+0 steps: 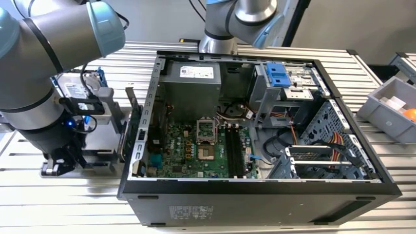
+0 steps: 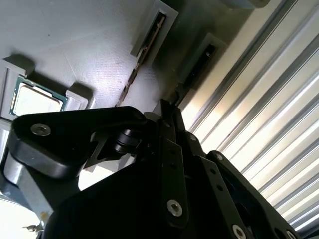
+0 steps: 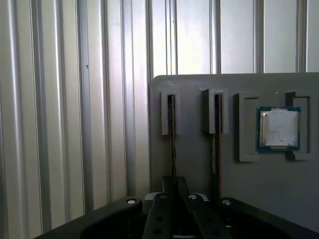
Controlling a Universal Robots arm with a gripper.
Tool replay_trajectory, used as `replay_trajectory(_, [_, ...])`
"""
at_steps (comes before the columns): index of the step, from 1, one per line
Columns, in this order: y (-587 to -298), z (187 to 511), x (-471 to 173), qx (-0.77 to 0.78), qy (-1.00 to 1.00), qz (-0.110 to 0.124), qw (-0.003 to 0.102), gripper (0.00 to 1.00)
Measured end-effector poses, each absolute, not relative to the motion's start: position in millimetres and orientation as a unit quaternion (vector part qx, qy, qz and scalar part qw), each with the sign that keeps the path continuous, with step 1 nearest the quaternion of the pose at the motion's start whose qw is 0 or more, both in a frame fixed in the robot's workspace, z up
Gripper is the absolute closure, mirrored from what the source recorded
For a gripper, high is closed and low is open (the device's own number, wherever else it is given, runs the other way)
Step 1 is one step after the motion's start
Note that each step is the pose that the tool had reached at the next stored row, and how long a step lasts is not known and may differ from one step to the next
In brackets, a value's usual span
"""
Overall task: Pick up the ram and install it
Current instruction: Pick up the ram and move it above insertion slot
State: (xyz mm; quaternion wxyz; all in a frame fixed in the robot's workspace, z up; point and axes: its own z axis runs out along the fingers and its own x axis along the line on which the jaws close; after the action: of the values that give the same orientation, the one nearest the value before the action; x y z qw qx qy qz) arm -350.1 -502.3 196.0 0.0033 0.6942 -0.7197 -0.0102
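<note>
Pick-up in hand: the end effector (image 3: 174,183) appears clamped on the ram (image 3: 172,134), which stands on edge in a slot of the grey holder (image 3: 194,154) on the ribbed tabletop (image 3: 75,109); freeing it likely calls for a straight, square pull.

Ram (image 3: 172,134), thin dark stick seen edge-on, standing in end slot of grey holder (image 3: 194,159)

The arm (image 1: 39,78) bends over at the exterior view's left, with its wrist pointing straight down. In the first wrist view the gripper (image 3: 174,186) has its jaws drawn together, pinching the thin edge of the ram (image 3: 172,129).
</note>
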Motion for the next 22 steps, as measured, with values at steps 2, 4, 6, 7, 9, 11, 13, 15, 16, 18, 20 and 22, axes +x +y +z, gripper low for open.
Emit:
replay_trajectory(2, [-502,197,-350,0.694,-0.72,-0.01,0.003,1.0])
replay_trajectory(4, [-502,199,-350,0.694,-0.72,-0.01,0.003,1.0])
replay_trajectory(6, [-502,200,-350,0.694,-0.72,-0.01,0.003,1.0])
replay_trajectory(7, [-502,201,-350,0.694,-0.72,-0.01,0.003,1.0])
replay_trajectory(9, [-502,203,-350,0.694,-0.72,-0.01,0.003,1.0])
replay_trajectory(11, [-502,204,-350,0.694,-0.72,-0.01,0.003,1.0])
replay_trajectory(13, [-502,206,-350,0.694,-0.72,-0.01,0.003,1.0])
replay_trajectory(15, [-502,208,-350,0.694,-0.72,-0.01,0.003,1.0])
replay_trajectory(16, [-502,209,-350,0.694,-0.72,-0.01,0.003,1.0])
replay_trajectory(18, [-502,211,-350,0.694,-0.72,-0.01,0.003,1.0])
replay_trajectory(20, [-502,213,-350,0.694,-0.72,-0.01,0.003,1.0])
replay_trajectory(22, [-502,214,-350,0.694,-0.72,-0.01,0.003,1.0])
